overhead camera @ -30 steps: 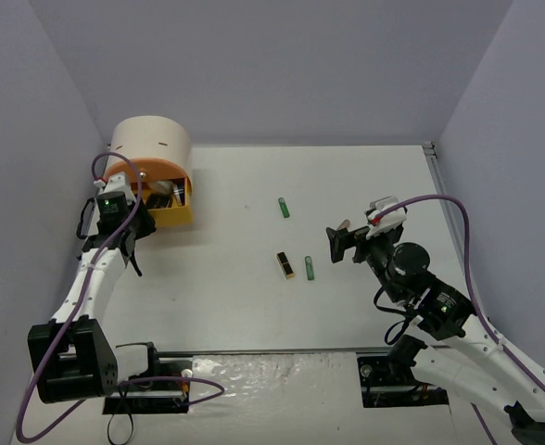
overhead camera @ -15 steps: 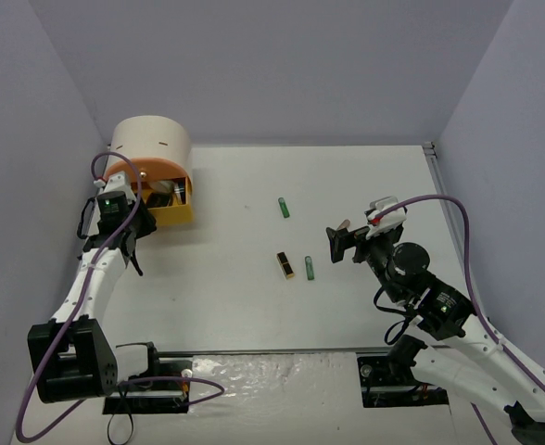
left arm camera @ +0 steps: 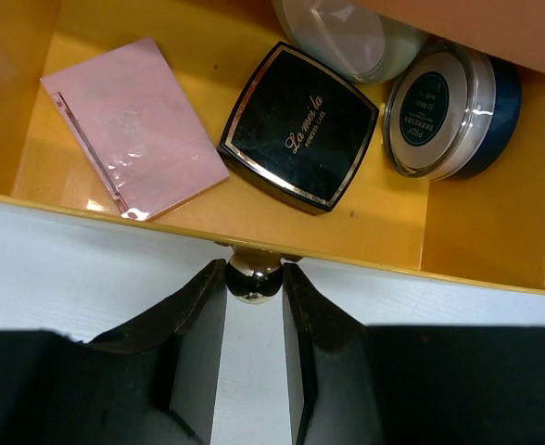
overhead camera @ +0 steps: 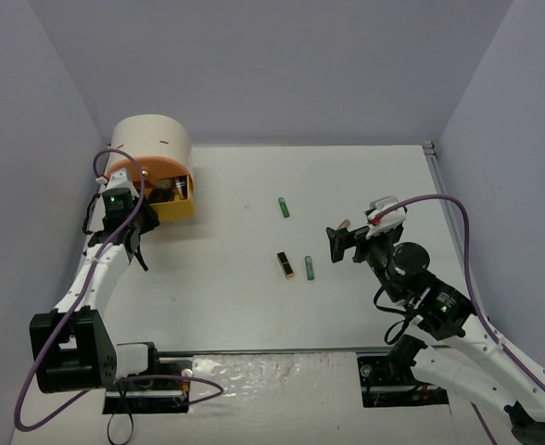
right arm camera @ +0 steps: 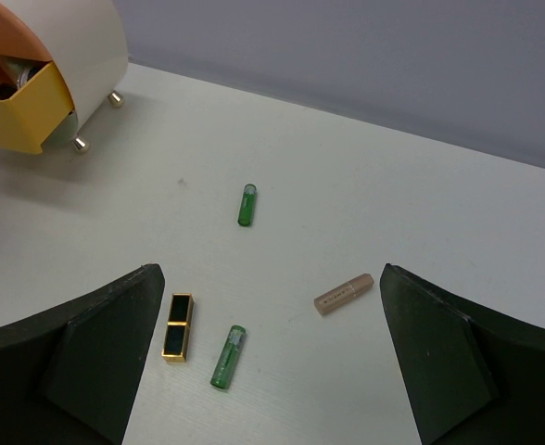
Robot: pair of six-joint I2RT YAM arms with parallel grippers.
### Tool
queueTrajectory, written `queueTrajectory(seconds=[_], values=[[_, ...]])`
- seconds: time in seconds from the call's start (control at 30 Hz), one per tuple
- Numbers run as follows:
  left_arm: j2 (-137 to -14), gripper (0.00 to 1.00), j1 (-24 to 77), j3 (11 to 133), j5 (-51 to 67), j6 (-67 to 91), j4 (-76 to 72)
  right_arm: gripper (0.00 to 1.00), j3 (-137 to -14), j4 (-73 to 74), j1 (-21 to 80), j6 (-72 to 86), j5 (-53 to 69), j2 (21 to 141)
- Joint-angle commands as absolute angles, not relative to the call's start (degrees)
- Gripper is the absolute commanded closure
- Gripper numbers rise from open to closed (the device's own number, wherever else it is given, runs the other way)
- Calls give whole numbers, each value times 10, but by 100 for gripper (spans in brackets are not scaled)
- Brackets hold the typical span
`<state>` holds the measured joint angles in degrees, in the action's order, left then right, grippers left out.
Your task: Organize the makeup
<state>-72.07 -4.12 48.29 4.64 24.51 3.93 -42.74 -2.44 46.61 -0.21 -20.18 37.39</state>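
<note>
Left claw (left arm camera: 254, 273) clenched on shiny round metal knob (left arm camera: 254, 282) of yellow drawer (left arm camera: 476, 232); right claw (right arm camera: 268, 271) released. Best: drive drawer straight, no twisting.

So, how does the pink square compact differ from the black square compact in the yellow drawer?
Colour: the pink square compact is pale and plain, while the black square compact is glossy with a gold rim. Print: the black one carries gold script, the pink one shows none. Place: in the left wrist view the pink one lies left of the black one. Both are square and lie flat in the yellow drawer.
</note>
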Motion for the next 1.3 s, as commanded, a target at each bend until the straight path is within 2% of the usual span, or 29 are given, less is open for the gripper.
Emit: queueTrajectory(seconds=[0.0, 1.27], values=[[-721, 100, -37, 544, 35, 258, -32, 0, -431, -71, 470, -9, -220, 381], [-829, 100, -38, 598, 32, 267, -146, 0, -431, -72, 470, -13, -219, 395]])
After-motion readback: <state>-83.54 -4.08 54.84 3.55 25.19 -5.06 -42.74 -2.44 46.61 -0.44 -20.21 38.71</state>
